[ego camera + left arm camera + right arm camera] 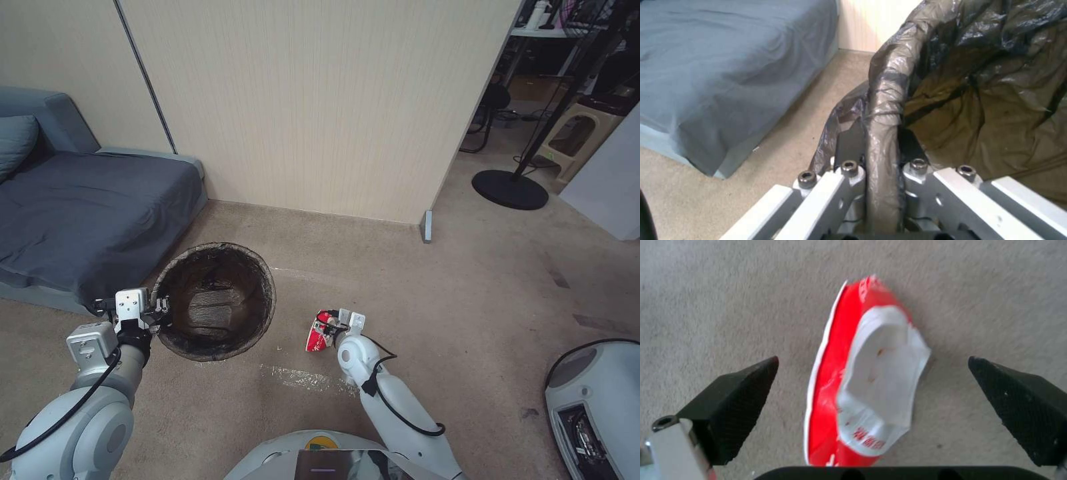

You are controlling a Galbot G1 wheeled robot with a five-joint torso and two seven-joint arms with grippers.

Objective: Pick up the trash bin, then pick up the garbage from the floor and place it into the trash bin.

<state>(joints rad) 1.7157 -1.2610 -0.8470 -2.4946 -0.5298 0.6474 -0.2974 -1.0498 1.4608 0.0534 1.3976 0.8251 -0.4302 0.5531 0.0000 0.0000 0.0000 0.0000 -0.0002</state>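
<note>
Left gripper (882, 166) clamped on trash bin (217, 300) rim. Right gripper (873, 400) spread wide over red-and-white wrapper (867, 380), right of bin. Risk: the thin, flat wrapper could slide out as the pads close.

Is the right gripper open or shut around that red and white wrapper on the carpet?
Open: the right gripper has black fingers spread either side of the red-and-white wrapper, not touching.
</note>
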